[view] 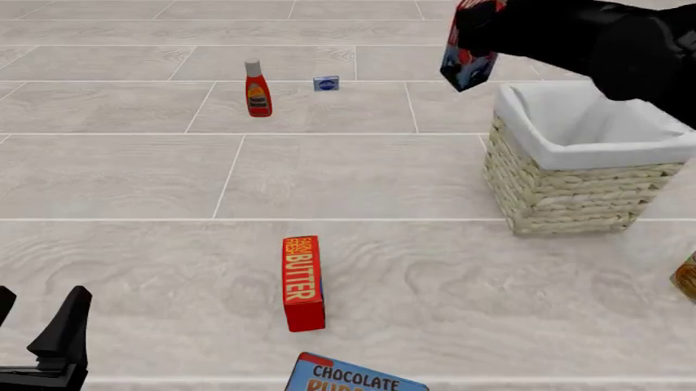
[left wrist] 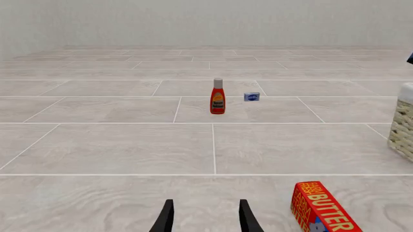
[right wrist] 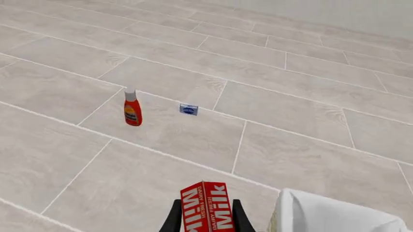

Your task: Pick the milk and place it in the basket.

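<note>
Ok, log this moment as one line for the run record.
right gripper: shut on milk, raised beside basket | left gripper: open, idle | milk not in basket yet

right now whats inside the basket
Only the white cloth lining shows inside the basket; no item is visible there. Its near wall hides the bottom. The milk is not in it: the right gripper holds it up beside the far-left rim.

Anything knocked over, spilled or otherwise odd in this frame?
Nothing spilled or damaged. The butter box lies flat on the floor; the ketchup bottle stands upright. The milk hangs tilted in the right claw beside the basket, not over it.
</note>
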`<action>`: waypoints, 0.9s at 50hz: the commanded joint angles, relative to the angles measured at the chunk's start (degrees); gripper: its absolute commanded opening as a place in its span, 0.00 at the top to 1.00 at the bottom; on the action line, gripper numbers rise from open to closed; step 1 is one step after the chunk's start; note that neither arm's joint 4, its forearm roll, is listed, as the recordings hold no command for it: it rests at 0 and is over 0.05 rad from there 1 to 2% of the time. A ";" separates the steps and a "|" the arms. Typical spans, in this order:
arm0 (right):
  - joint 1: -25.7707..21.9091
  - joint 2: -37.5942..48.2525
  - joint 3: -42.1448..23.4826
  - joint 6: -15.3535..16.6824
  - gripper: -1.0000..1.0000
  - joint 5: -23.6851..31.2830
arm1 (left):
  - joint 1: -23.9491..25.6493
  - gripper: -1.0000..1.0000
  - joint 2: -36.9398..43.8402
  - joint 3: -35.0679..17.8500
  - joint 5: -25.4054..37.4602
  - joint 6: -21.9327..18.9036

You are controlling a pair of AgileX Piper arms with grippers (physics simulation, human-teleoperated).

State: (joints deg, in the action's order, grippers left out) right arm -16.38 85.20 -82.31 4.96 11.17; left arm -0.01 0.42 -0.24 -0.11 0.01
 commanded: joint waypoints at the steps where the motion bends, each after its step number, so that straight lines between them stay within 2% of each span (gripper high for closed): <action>1: 6.08 -0.92 -3.70 -0.40 1.00 1.85 | 0.01 0.00 0.01 0.00 0.00 -0.01; 20: 13.86 -0.92 -2.56 0.17 1.00 1.01 | 0.01 0.00 0.01 0.00 0.00 0.00; 23: 15.26 -0.40 -2.21 1.44 1.00 0.65 | -0.01 0.00 0.00 0.00 0.00 -0.01; 27: 16.81 -0.53 -1.24 1.52 1.00 -0.26 | 0.00 0.00 0.00 0.00 0.00 0.01; 45: 20.55 0.55 4.51 1.00 1.00 -4.58 | 0.02 0.00 0.00 0.00 0.00 -0.01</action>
State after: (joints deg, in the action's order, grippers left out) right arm 2.11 85.77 -79.68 7.16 9.24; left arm -0.01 0.42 -0.24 -0.11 0.01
